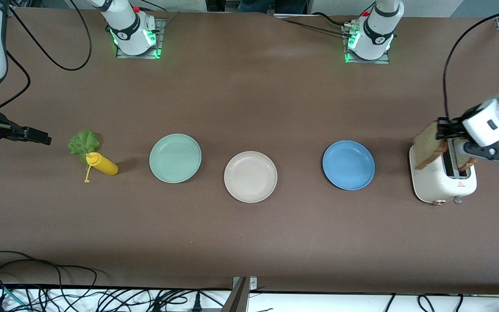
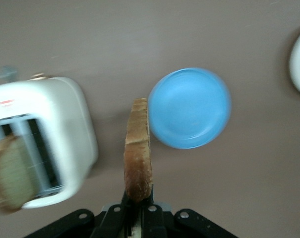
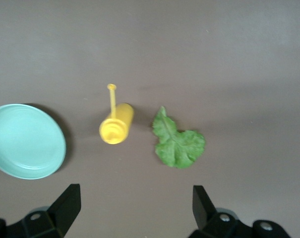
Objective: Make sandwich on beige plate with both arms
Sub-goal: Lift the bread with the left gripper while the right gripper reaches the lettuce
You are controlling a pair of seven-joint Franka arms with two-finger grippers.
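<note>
Nearest the camera, the round pale beige plate (image 1: 250,176) lies bare on the brown counter (image 1: 249,242) between the mint-green plate (image 1: 175,157) and the blue plate (image 1: 348,164). Over the white toaster (image 1: 438,182), the left claw (image 2: 135,210) pinches a tan bread slice (image 2: 138,153) by its crust, so it should carry it level past the blue plate and lay it flat on the beige one. Meanwhile the right claw (image 3: 135,206) moves wide open above the ruffled green lettuce leaf (image 3: 178,144) beside the yellow squeeze bottle (image 3: 117,126).

Brown table (image 1: 249,99). Beige plate (image 1: 250,176), mint-green plate (image 1: 175,157), blue plate (image 1: 348,164). Yellow bottle (image 1: 101,164); green ruffled lettuce leaf (image 1: 83,142). Cream-white toaster (image 1: 435,182). Bread slice (image 2: 138,151) tan, dark brown crust. Arms glossy white, black joints.
</note>
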